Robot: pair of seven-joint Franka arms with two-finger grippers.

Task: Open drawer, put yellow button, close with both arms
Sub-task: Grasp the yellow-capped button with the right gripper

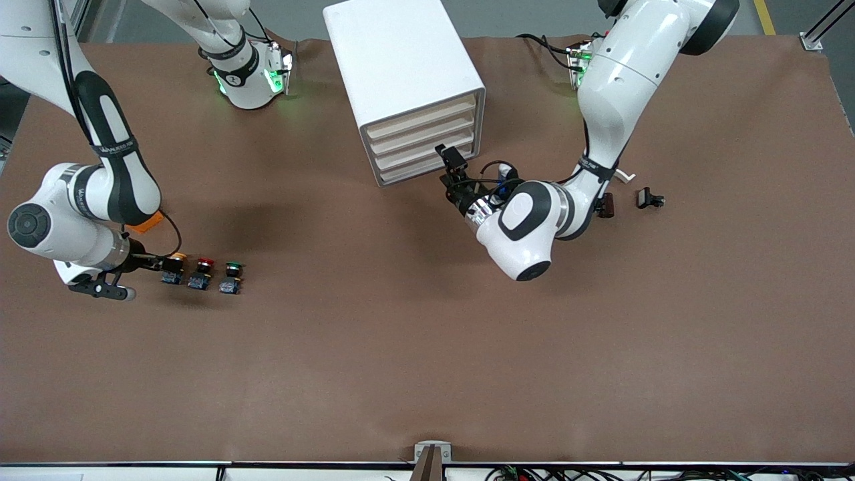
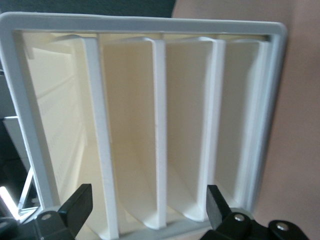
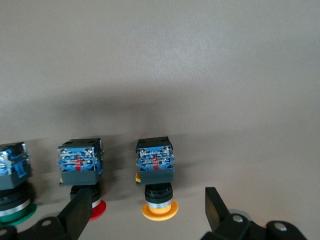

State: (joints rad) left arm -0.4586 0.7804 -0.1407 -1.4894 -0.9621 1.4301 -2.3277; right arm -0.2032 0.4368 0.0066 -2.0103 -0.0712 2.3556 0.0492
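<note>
The white cabinet [image 1: 404, 80] stands on the brown table [image 1: 427, 361], its four cream drawers shut. The left hand [image 1: 449, 175] hovers just before the lower drawers. The right hand [image 1: 155, 263] is at the yellow button [image 1: 175, 267], beside the red button [image 1: 201, 272] and green button [image 1: 232, 277].

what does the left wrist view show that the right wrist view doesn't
Only the left wrist view shows the white cabinet with all four drawers shut, the open left gripper in front of it. Only the right wrist view shows the yellow button, red button and green button, the open right gripper at the yellow one. Both show the brown table.
</note>
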